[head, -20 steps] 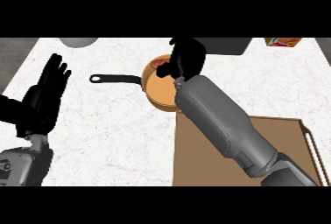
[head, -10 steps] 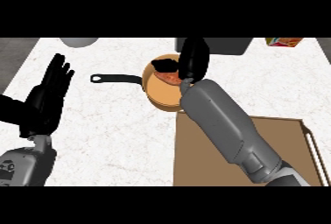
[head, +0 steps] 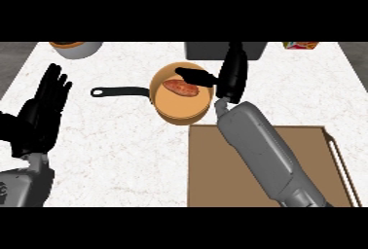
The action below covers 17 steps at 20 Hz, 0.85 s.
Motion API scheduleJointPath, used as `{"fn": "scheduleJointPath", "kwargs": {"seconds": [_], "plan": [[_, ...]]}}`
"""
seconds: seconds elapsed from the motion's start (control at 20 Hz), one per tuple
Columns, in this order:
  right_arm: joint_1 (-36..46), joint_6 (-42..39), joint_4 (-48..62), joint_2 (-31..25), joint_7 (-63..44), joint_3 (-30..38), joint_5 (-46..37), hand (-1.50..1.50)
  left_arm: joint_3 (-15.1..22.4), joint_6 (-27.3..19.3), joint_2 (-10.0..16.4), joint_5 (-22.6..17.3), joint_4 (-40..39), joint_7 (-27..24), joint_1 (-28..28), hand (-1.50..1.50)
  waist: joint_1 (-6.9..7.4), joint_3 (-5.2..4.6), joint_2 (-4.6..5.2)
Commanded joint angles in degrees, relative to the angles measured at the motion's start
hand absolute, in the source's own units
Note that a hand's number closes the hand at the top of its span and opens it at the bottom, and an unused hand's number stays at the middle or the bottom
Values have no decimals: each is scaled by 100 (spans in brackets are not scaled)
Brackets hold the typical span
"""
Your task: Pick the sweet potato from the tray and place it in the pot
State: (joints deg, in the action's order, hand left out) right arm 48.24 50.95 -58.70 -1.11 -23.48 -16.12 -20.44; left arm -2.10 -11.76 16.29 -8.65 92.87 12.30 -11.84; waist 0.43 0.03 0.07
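The sweet potato lies inside the pot on the worktop, off the tray. The right hand hovers beside it, fingers straight, holding nothing. The left hand rests open. The potato looks stiff, solid and rough-skinned, best pinched across its middle.

one sweet potato, lying in the one pot near the far edge of the counter. one brown tray at the near right corner. one grey bowl at the far left corner, one dark box on the far edge, one colourful item at the far right corner. two black hands: left hand, right hand. two grey forearms: left forearm, right forearm.
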Motion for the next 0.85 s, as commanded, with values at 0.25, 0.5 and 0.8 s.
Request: {"fn": "scheduleJointPath", "kwargs": {"seconds": [0.25, 0.5, 0.8], "plan": [[-1817, -1116, -2453, -959, 26, 84, 416, -150, -237, 169, -2, 24, -117, -200, 110, 0, -116, -4, -25], [-2189, -1477, -2989, -1083, -162, 330, 323, -150, -260, -6, 64, 99, 537, 794, -171, 0, -65, -1, -23], [-2557, -1794, -3048, -876, 233, 705, 211, -150, -389, 309, -162, 165, 112, 229, -62, 0, -42, -3, -8]]}}
